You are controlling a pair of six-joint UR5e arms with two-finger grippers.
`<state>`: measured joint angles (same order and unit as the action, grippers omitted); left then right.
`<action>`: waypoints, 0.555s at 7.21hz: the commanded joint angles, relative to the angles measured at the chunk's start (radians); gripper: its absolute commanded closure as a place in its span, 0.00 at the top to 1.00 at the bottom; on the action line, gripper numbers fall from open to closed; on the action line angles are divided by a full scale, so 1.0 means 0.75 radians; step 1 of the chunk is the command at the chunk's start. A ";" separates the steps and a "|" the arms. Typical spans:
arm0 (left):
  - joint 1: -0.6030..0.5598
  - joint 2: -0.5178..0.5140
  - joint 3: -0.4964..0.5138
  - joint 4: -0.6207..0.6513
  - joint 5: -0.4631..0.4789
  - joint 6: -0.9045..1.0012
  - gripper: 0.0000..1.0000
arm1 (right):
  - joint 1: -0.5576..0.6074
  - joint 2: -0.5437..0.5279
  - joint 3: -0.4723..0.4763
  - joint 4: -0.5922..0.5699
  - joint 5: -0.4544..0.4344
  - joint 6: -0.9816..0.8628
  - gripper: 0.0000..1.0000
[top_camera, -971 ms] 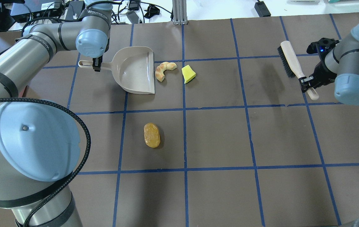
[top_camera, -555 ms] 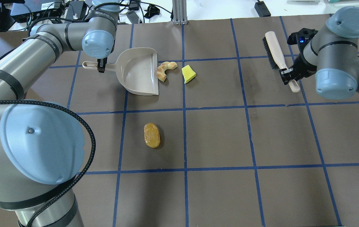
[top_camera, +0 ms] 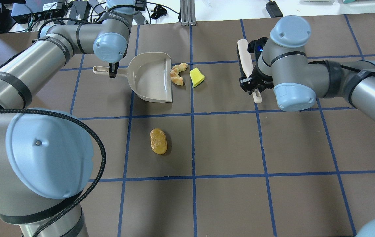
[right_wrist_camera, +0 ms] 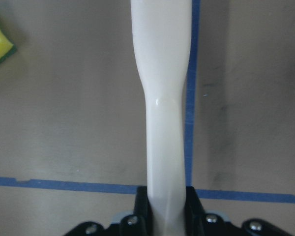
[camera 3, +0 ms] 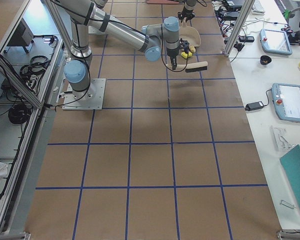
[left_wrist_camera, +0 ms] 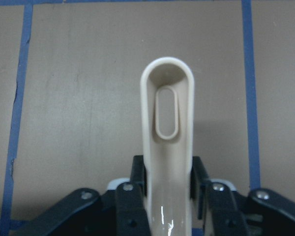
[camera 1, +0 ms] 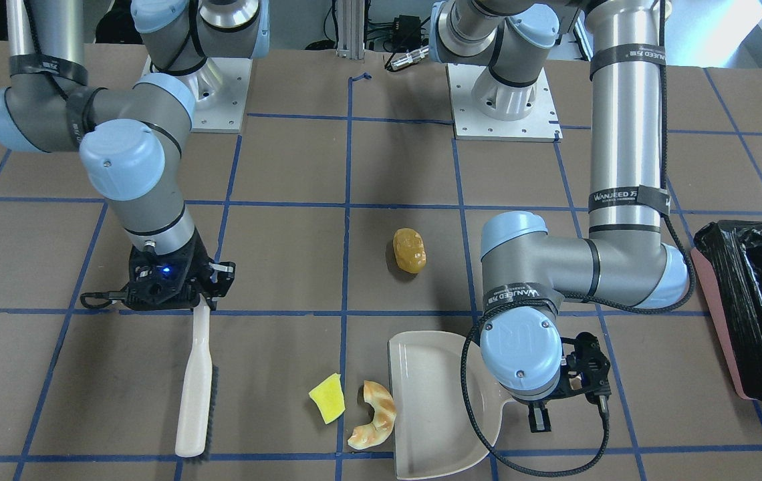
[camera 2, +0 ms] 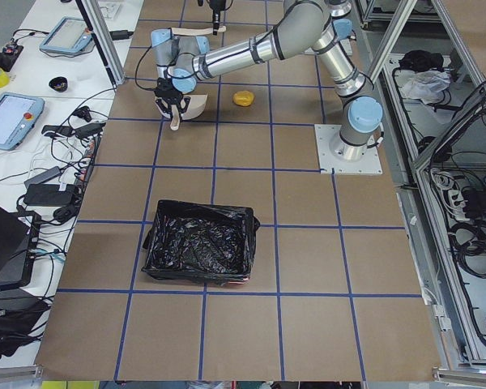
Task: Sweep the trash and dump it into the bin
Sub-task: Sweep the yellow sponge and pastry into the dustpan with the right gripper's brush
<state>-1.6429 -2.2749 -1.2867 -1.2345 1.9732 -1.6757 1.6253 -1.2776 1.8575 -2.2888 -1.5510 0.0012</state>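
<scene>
The left arm stretches toward the far edge of the surface [top_camera: 227,144], wrist down, with the left pincer [top_camera: 112,73] clamped on the handle of the dustpan [top_camera: 148,77]. The pan's lip meets the croissant piece [top_camera: 177,73], and the sponge piece [top_camera: 196,77] lies just beside that. The right arm folds inward, its right pincer [top_camera: 251,86] gripping the brush [top_camera: 244,56] by the handle. The oval lump [top_camera: 158,141] lies apart, nearer mid-surface. Only the front and left views show the bin [camera 2: 198,247], to the robot's left. A band on the left arm reads "WANJEED".
</scene>
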 commanded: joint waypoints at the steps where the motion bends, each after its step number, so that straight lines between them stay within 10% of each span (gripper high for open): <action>1: -0.014 0.002 -0.002 -0.021 -0.001 -0.007 0.00 | 0.141 0.085 -0.059 0.012 -0.002 0.178 0.02; 4: -0.018 0.002 -0.005 -0.025 -0.003 -0.014 0.00 | 0.325 0.224 -0.149 0.010 0.004 0.329 0.01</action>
<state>-1.6542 -2.2726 -1.2898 -1.2504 1.9723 -1.6851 1.8061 -1.1445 1.7744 -2.2809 -1.5496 0.1963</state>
